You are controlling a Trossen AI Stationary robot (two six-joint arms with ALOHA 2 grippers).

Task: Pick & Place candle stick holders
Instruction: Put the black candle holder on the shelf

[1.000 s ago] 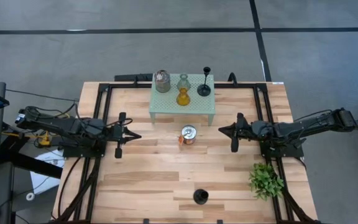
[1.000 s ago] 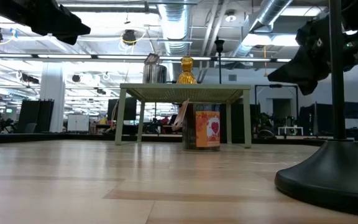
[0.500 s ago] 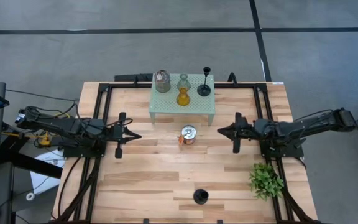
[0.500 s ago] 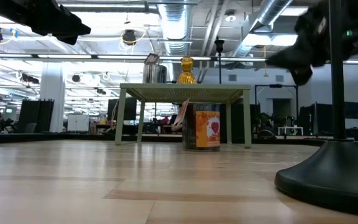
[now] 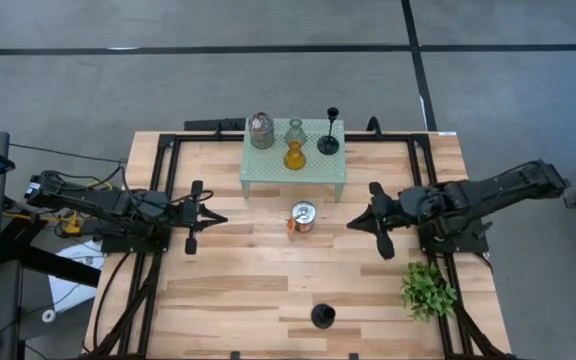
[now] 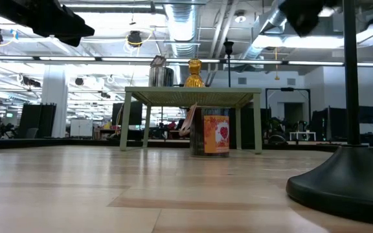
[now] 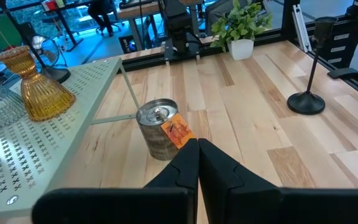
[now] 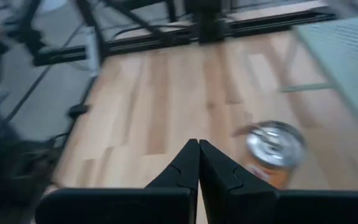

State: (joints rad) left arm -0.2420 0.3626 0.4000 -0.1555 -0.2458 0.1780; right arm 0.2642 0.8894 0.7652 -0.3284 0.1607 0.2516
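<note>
Tin (image 5: 303,216): stands upright on the bare worktop (image 5: 248,290) near its middle, just in front of the stand (image 5: 295,170); its long axis is vertical, silver lid up, orange label round the side

Right gripper (image 5: 353,224): fingers pressed together, holding nothing; it hangs above the worktop on the tin's right-edge side, tip aimed at the tin, a short gap apart and not touching

Left gripper (image 5: 222,219): clenched on nothing too, above the worktop toward the left edge, tip also aimed at the tin but farther from it

Nearer arm: the right, judging by the overhead view; the tin lies straight ahead of its tip, slightly toward the far edge

Right wrist view: the tin (image 8: 273,148) sits ahead and off to one side of the closed fingers (image 8: 216,171)

Left wrist view: the tin (image 7: 160,129) sits just beyond the closed fingers (image 7: 216,165)

What the move needs: as I judge it, the right gripper must part its fingers and come in level at the front black holder's stem, closing across it

Others on the stand: jar (image 5: 261,130), clear glass (image 5: 295,131), amber glass (image 5: 294,156) and slim stick (image 5: 329,138), all upright

Tall black holder (image 5: 323,316): alone near the front edge, well apart from both grippers

Plant (image 5: 428,289): near the front right corner, just in front of the right arm, not part of the job
</note>
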